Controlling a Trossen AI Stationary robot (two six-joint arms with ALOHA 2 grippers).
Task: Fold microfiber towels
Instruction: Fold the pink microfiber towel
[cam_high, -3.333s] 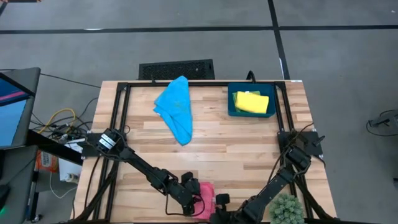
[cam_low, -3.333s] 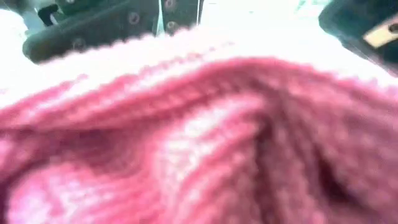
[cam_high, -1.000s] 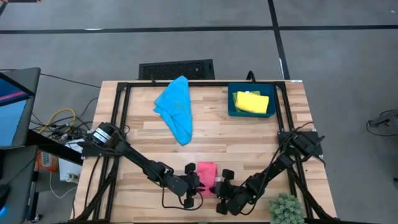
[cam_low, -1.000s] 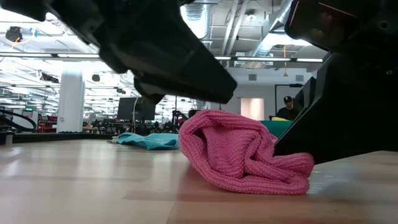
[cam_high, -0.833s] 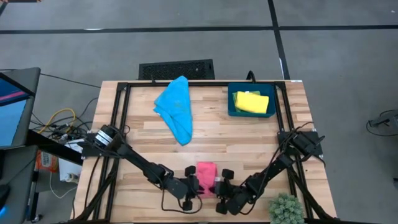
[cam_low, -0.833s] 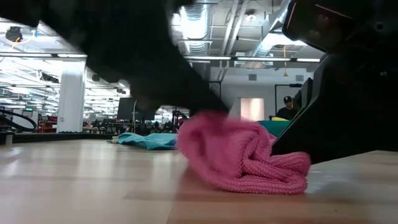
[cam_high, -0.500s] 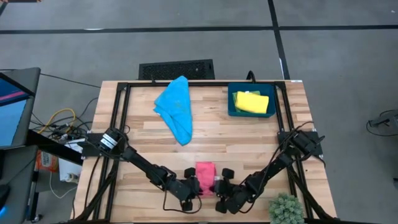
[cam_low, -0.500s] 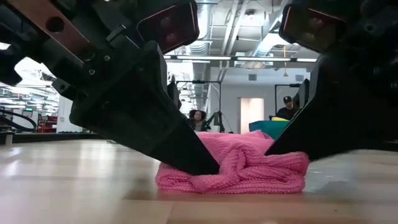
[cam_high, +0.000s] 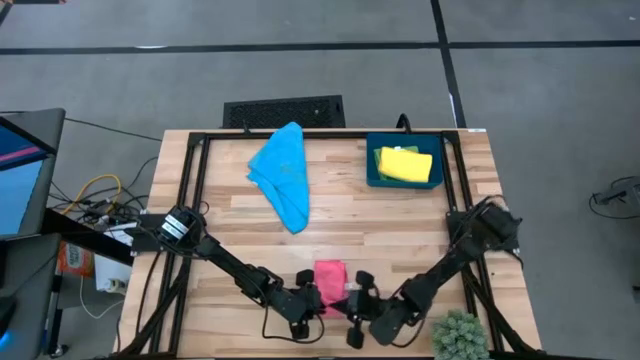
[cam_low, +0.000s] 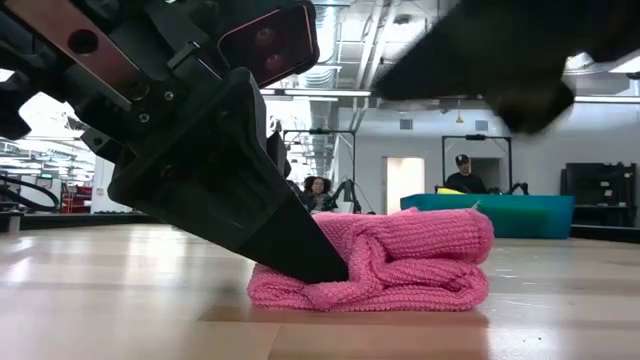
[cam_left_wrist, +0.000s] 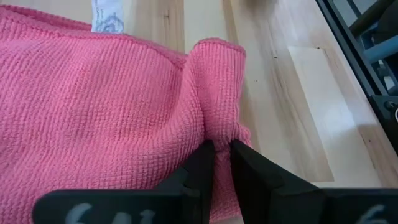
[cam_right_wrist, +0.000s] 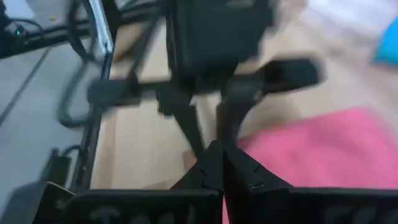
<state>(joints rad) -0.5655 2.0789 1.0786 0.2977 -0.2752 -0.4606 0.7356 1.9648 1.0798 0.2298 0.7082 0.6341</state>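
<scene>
The folded pink microfiber towel (cam_high: 330, 275) lies at the wooden table (cam_high: 400, 225)'s near edge, between the left gripper (cam_high: 312, 297) and the right gripper (cam_high: 358, 300), the crumpled sky-blue microfiber towel (cam_high: 282, 172) far behind.

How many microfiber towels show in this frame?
4: a pink folded towel at the table's near edge, a sky-blue crumpled towel farther back, a yellow folded towel in the tray, a green one under it. Others may be hidden.

Folded pink towel (cam_high: 330, 276) near edge; crumpled blue towel (cam_high: 282, 172); yellow and green towels in tray.

Even overhead light, soft shadows; right wrist view motion-blurred; low view ceiling lights glare, near arm blurred.
</scene>
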